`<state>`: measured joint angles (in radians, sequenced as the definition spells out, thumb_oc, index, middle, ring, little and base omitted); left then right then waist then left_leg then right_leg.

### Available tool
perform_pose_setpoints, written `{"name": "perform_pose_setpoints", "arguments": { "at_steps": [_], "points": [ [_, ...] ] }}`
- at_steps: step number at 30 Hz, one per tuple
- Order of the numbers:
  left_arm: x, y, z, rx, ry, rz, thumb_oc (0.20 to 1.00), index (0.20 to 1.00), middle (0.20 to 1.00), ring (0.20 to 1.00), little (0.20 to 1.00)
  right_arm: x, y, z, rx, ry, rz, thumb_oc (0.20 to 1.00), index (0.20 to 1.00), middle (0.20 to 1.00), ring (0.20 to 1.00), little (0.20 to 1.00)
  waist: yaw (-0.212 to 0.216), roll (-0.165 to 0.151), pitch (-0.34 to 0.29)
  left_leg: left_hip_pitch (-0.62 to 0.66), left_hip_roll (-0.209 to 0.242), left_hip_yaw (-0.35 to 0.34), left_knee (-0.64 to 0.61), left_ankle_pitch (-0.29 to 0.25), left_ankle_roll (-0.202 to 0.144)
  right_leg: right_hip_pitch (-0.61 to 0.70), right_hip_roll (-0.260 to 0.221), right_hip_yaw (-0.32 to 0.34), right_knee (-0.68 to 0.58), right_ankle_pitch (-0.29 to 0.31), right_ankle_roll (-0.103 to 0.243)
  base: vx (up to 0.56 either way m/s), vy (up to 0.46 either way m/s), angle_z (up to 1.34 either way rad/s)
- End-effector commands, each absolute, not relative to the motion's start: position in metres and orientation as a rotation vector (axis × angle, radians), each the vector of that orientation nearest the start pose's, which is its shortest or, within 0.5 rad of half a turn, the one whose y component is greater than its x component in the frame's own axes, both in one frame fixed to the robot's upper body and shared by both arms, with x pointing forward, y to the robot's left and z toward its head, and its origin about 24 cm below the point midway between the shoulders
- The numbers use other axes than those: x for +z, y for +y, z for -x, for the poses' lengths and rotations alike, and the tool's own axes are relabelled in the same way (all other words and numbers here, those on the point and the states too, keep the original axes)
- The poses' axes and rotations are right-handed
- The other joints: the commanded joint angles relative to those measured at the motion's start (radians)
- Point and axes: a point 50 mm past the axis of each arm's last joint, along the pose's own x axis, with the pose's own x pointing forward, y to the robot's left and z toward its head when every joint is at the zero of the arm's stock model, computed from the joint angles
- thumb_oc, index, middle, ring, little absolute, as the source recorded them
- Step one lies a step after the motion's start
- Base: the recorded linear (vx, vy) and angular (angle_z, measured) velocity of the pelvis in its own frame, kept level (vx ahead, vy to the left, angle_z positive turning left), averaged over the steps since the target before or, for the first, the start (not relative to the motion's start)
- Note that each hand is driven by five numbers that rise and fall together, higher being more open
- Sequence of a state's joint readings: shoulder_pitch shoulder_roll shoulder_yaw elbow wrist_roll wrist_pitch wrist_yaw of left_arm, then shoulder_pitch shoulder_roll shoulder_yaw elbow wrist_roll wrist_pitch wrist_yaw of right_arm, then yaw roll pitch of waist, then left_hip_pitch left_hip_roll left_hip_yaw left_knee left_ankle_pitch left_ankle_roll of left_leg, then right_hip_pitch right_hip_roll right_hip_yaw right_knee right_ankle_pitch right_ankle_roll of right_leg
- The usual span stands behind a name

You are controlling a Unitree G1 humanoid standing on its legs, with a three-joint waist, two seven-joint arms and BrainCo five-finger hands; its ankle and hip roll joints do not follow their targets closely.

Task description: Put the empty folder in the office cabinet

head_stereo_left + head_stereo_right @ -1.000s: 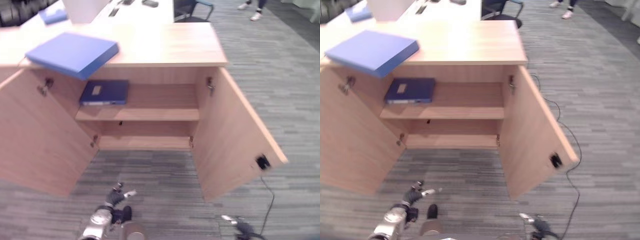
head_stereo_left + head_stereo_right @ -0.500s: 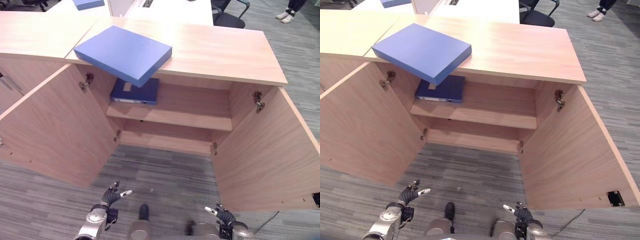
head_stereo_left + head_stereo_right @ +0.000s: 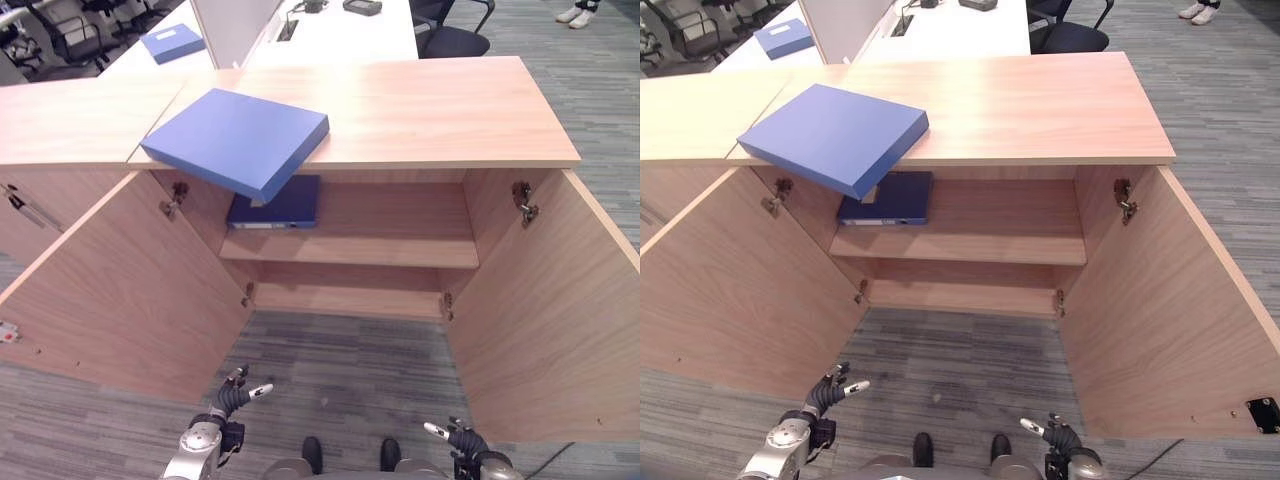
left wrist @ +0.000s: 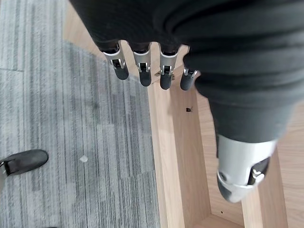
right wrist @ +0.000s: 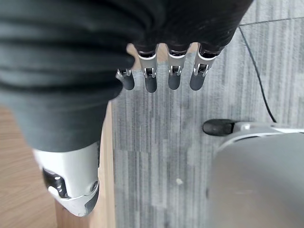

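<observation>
Our left hand (image 3: 232, 398) and right hand (image 3: 458, 438) hang low over the carpet, fingers relaxed and holding nothing. The blue folder (image 3: 238, 140) lies on top of the cabinet (image 3: 450, 100), one corner jutting past its front edge. Both doors stand open; a darker folder (image 3: 276, 203) lies on the upper shelf (image 3: 380, 245).

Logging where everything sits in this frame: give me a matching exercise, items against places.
Items:
1. light blue folder
2. dark blue folder
3. left robot hand
4. cabinet doors

Places or states:
A. on the shelf inside the cabinet
B. low over the carpet, fingers relaxed, holding nothing
C. swung wide open
D. on the cabinet top, one corner overhanging the front edge

Pairs: 1-D, 2-A, 3-B, 4-C
</observation>
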<state>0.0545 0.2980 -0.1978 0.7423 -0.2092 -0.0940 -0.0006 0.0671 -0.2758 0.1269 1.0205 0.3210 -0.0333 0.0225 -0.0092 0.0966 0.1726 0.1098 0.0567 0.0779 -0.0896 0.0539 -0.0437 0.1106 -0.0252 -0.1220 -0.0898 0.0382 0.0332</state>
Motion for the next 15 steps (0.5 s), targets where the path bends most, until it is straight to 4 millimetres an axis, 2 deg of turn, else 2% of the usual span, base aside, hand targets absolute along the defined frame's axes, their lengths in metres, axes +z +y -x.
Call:
{"name": "perform_pose_setpoints", "arguments": {
  "at_steps": [1,2,4,6,7,9,11,12,13,14,15],
  "points": [
    [-0.093,0.211,-0.196,-0.019,0.602,-0.142,1.0,1.0,1.0,1.0,1.0,-0.136,-0.254,-0.128,-0.183,0.963,0.061,1.0,1.0,1.0,1.0,1.0,-0.003,-0.044,0.045,-0.095,-0.057,0.011,0.235,-0.105,-0.063,-0.019,-0.079,-0.028,0.098,-0.088,0.054,-0.18,-0.039,0.13],
    [-0.091,0.21,-0.198,-0.029,0.593,-0.143,1.0,1.0,1.0,1.0,1.0,-0.134,-0.258,-0.128,-0.193,0.959,0.063,1.0,1.0,1.0,1.0,1.0,-0.006,-0.053,0.057,-0.156,-0.05,0.012,0.345,-0.096,-0.089,-0.008,-0.086,-0.024,0.08,-0.09,0.044,-0.13,-0.041,0.18],
    [-0.093,0.209,-0.196,-0.03,0.6,-0.143,1.0,1.0,1.0,1.0,1.0,-0.134,-0.26,-0.127,-0.198,0.968,0.068,1.0,1.0,1.0,1.0,1.0,-0.005,-0.054,0.059,-0.171,-0.041,0.004,0.373,-0.092,-0.095,0.001,-0.089,-0.021,0.077,-0.092,0.04,-0.01,0.019,0.09],
    [-0.094,0.207,-0.194,-0.032,0.604,-0.131,1.0,1.0,1.0,1.0,1.0,-0.135,-0.265,-0.123,-0.218,0.981,0.064,1.0,1.0,1.0,1.0,1.0,-0.009,-0.064,0.053,-0.164,0.053,0.016,0.328,-0.081,-0.1,0.008,-0.129,-0.022,0.077,-0.089,0.056,0.06,0.117,-0.01],
    [-0.094,0.207,-0.193,-0.033,0.605,-0.13,1.0,1.0,1.0,1.0,1.0,-0.135,-0.265,-0.122,-0.219,0.982,0.064,1.0,1.0,1.0,1.0,1.0,-0.008,-0.064,0.055,-0.159,0.054,0.017,0.326,-0.082,-0.101,0.012,-0.128,-0.022,0.077,-0.091,0.056,0.06,0.105,0.04],
    [-0.096,0.207,-0.189,-0.039,0.615,-0.133,1.0,1.0,1.0,1.0,1.0,-0.135,-0.268,-0.12,-0.235,0.983,0.057,1.0,1.0,1.0,1.0,1.0,-0.009,-0.062,0.039,-0.122,0.111,0.016,0.245,-0.061,-0.1,0.006,-0.14,-0.02,0.075,-0.092,0.068,0.07,0.107,0.01],
    [-0.097,0.208,-0.187,-0.036,0.623,-0.139,1.0,1.0,1.0,1.0,1.0,-0.134,-0.271,-0.121,-0.246,0.979,0.059,1.0,1.0,1.0,1.0,1.0,0.0,-0.045,0.02,-0.093,0.145,-0.07,0.123,-0.026,-0.109,0.004,-0.128,-0.004,0.047,-0.09,0.081,0.13,0.17,0.03],
    [-0.098,0.21,-0.186,-0.02,0.627,-0.136,1.0,1.0,1.0,1.0,1.0,-0.133,-0.272,-0.121,-0.248,0.98,0.063,1.0,1.0,1.0,1.0,1.0,0.014,-0.031,0.009,-0.1,0.166,-0.174,0.038,0.016,-0.129,0.01,-0.119,0.02,0.018,-0.088,0.091,0.13,0.156,-0.03],
    [-0.098,0.21,-0.186,-0.02,0.627,-0.136,1.0,1.0,1.0,1.0,1.0,-0.133,-0.272,-0.121,-0.248,0.98,0.063,1.0,1.0,1.0,1.0,1.0,0.014,-0.031,0.009,-0.1,0.166,-0.174,0.038,0.016,-0.129,0.01,-0.119,0.02,0.018,-0.088,0.091,0.14,0.176,-0.02],
    [-0.098,0.211,-0.187,-0.012,0.624,-0.132,1.0,1.0,1.0,1.0,1.0,-0.133,-0.272,-0.123,-0.245,0.975,0.073,1.0,1.0,1.0,1.0,1.0,0.017,-0.027,0.01,-0.122,0.178,-0.207,0.015,0.038,-0.144,0.015,-0.125,0.029,0.013,-0.089,0.097,0.15,0.18,-0.1],
    [-0.098,0.212,-0.188,-0.003,0.624,-0.134,1.0,1.0,1.0,1.0,1.0,-0.131,-0.273,-0.127,-0.242,0.966,0.08,1.0,1.0,1.0,1.0,1.0,0.018,-0.033,0.011,-0.184,0.184,-0.187,0.002,0.038,-0.15,0.029,-0.143,0.026,0.006,-0.102,0.106,0.15,0.181,-0.08]
  ]
}}
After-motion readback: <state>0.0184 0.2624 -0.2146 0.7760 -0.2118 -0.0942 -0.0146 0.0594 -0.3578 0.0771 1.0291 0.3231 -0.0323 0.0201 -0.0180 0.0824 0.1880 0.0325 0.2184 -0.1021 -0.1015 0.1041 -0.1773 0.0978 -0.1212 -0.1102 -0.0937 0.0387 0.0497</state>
